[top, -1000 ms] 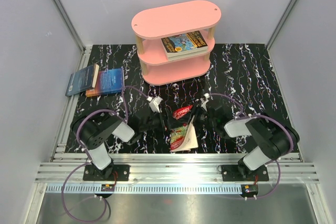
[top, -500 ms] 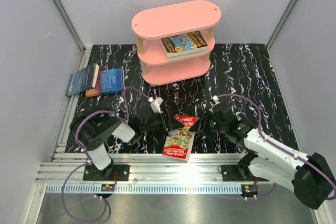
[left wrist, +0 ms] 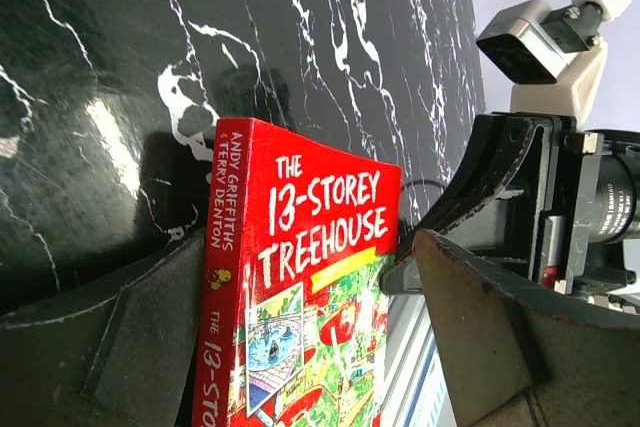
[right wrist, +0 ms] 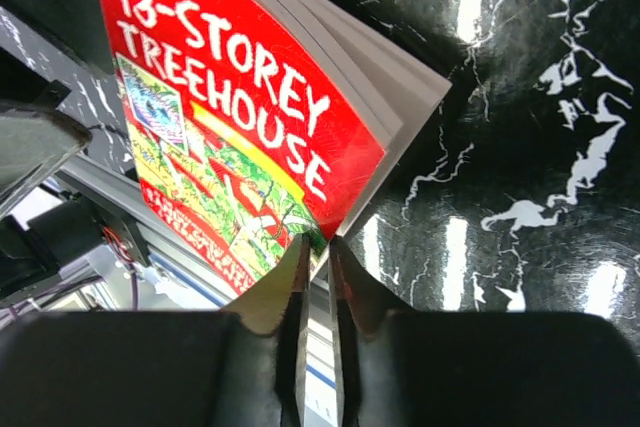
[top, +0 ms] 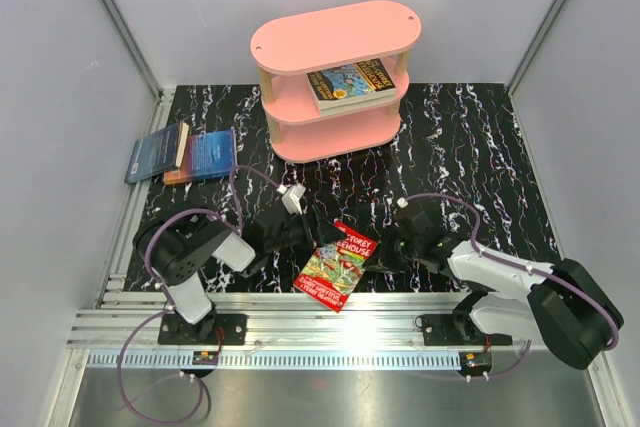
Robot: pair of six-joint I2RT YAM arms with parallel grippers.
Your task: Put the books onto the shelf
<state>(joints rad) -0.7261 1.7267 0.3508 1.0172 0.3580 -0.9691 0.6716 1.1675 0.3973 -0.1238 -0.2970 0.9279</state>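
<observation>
The red "Treehouse" book point(top: 338, 265) lies tilted near the front edge of the table, between my two grippers. My right gripper point(top: 380, 252) is shut on its right edge; in the right wrist view the narrow jaws point(right wrist: 315, 242) pinch the book's point(right wrist: 230, 137) corner. My left gripper point(top: 303, 239) is open, its wide fingers on either side of the book's point(left wrist: 310, 287) spine end without squeezing it. The pink shelf point(top: 335, 37) stands at the back with a yellow-teal book point(top: 350, 82) on its middle tier. Two dark blue books point(top: 185, 152) lie at the far left.
Grey walls close in the black marbled table point(top: 470, 147) on three sides. An aluminium rail point(top: 340, 327) runs along the front edge, just in front of the red book. The right arm's elbow point(top: 560, 307) hangs over the front right corner.
The right gripper has closed on the red book's edge. The book has turned and shifted left and forward. The right arm has drawn in lower. The left gripper stays open.
</observation>
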